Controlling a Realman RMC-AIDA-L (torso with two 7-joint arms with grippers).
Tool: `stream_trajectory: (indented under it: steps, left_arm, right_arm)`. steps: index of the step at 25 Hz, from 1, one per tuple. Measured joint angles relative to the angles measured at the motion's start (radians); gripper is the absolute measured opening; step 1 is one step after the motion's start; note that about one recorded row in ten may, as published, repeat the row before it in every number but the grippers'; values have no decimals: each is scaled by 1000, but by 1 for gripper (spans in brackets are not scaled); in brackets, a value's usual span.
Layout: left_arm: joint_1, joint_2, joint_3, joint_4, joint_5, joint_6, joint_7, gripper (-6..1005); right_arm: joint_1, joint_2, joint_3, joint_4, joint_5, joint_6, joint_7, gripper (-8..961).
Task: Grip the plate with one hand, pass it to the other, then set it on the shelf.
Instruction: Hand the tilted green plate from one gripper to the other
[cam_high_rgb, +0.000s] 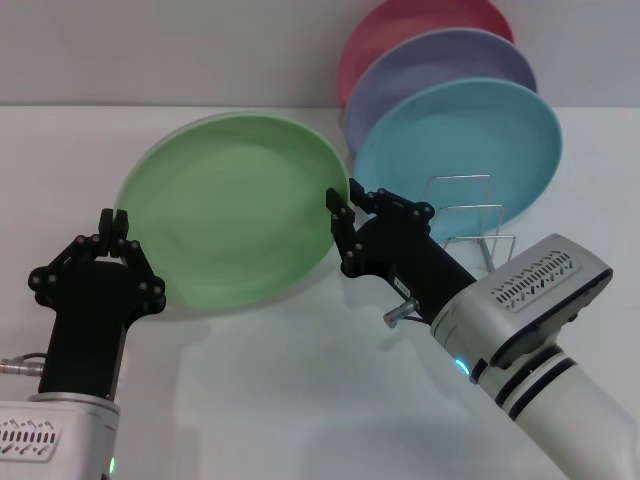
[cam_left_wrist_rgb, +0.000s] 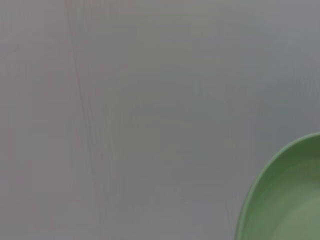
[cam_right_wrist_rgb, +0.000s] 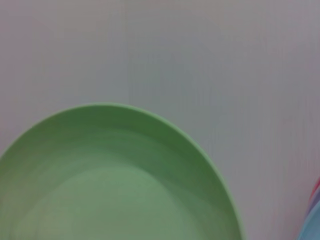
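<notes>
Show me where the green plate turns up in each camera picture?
Head view: the plate is left of centre, lifted between the left gripper and right gripper.
Left wrist view: only its rim, at a corner.
Right wrist view: fills the lower half.
Shared landmark: the plate's rim.

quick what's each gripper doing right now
Left gripper: at the green plate's left rim, grip cannot be told.
Right gripper: shut on the plate's right rim.
</notes>
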Motion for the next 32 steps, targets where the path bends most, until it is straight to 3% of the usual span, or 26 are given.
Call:
stream_trajectory:
  steps: [32]
  left_arm:
    - [-4,0,6,-5,-8,0,-2,29]
  right_arm:
    - [2,0,0,0,1,0,0,94]
